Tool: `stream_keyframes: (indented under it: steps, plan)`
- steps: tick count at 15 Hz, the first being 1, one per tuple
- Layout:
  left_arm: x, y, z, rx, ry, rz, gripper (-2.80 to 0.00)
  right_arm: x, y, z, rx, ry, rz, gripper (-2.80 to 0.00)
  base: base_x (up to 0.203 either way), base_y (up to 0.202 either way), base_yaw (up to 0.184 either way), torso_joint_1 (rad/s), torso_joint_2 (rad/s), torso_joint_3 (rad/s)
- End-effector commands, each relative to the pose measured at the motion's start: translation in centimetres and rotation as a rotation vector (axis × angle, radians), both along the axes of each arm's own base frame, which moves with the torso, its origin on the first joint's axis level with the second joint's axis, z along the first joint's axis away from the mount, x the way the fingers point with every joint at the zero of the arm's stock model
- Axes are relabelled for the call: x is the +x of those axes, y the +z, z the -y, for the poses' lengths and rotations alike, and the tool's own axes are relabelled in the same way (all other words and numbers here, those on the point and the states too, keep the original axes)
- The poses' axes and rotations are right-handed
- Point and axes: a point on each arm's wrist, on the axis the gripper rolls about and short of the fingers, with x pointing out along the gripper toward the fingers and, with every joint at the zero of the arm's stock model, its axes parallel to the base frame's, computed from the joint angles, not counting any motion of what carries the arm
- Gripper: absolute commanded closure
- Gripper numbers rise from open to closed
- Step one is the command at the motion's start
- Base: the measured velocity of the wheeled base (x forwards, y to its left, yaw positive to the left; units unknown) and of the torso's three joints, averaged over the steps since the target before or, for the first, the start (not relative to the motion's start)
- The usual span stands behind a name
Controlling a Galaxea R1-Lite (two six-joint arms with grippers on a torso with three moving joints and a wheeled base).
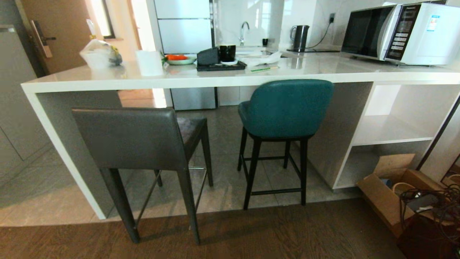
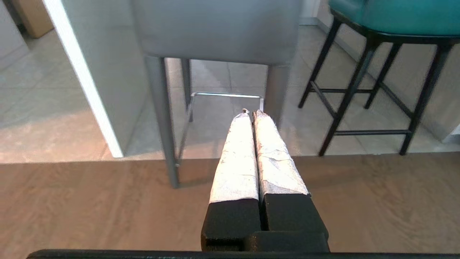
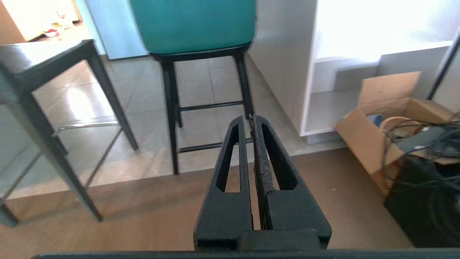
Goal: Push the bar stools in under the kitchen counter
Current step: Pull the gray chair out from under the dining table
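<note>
**Both stools still to be pushed in**

We judge the task barely begun. In the head view the dark grey stool (image 1: pixel 140 144) stands at lower left of the frame, its back well out from the thick white edge of the kitchen counter (image 1: pixel 222 77), its rear legs on the brown wood floor (image 1: pixel 251 233) and its front legs on the grey tile. The teal stool (image 1: pixel 284 111) stands at centre right, closer in: its rounded back reaches up to just beside the counter edge, and its seat and front legs are under the slab, yet its back and rear legs are not. So we count both as left to do, the grey one with farther to go.

Neither arm shows in the head view. From the left wrist view, our left hand (image 2: pixel 251 114) has its two taped fingers pressed together, holding nothing, and points at the grey stool's legs without touching them. From the right wrist view, our right hand (image 3: pixel 251 120) is likewise closed and empty, aimed at the teal stool's legs, apart from them.

At lower right an open cardboard box (image 1: pixel 391 187) sits beside the white shelf unit (image 1: pixel 391 140).
</note>
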Motion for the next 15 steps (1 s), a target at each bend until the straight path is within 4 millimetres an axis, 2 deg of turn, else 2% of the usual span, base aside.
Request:
stream_keyframes:
  steps: [1,15]
  plan:
    - [0.01,-0.03,0.00,-0.001,0.000,0.001,0.00,0.19,-0.67,0.00,0.000,0.000,-0.024,0.00,0.000,0.197,-0.004,-0.001,0.00,0.006]
    - [0.01,-0.04,0.00,-0.001,0.000,-0.001,0.00,0.19,-0.67,0.00,0.000,0.000,-0.024,0.00,0.000,0.197,-0.001,0.003,0.00,0.002]
